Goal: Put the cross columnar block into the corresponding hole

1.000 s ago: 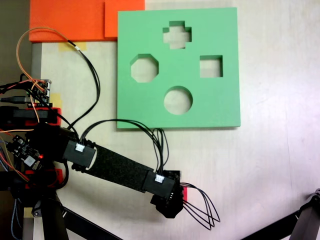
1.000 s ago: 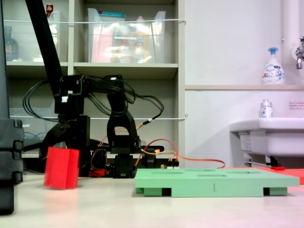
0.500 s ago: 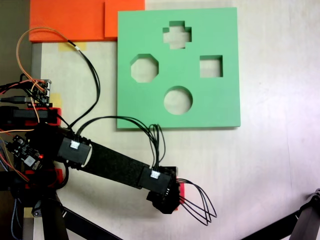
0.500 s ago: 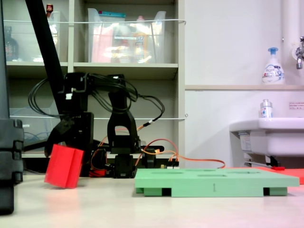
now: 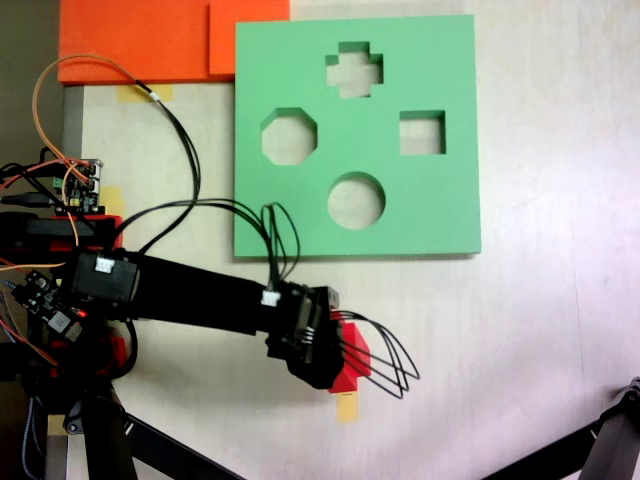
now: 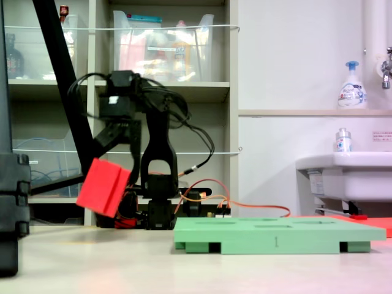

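Fixed view: gripper (image 6: 113, 168) clamping tilted cross columnar block (image 6: 104, 187).

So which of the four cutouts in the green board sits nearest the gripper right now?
The round cutout, on the green board's edge closest to the gripper; the octagonal, square and plus-shaped ones lie farther away.

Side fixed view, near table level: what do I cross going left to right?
Red block held tilted off the table → arm base → green board → sink.
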